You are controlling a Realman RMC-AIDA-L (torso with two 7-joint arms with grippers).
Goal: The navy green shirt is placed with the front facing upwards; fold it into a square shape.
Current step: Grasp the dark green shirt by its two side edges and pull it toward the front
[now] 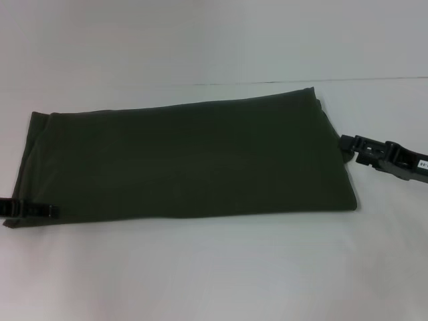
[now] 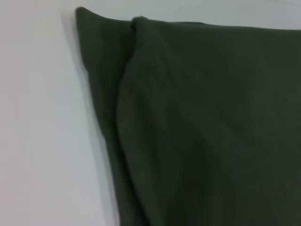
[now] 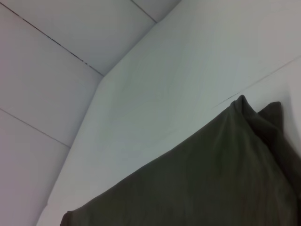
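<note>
so the navy green shirt (image 1: pixel 187 160) lay folded long on the table (image 1: pixel 214 267); left gripper (image 1: pixel 30 210) at eight o'clock, right gripper (image 1: pixel 361 148) at three, their grips hard to tell

I see the navy green shirt (image 1: pixel 187 160) folded into a long band, plain fabric up, lying across the white table (image 1: pixel 214 274) from nine o'clock to three. My left gripper (image 1: pixel 30 210) sits at eight o'clock, touching the band's near left corner. My right gripper (image 1: pixel 353 146) is at three o'clock, just beside the right end.
</note>
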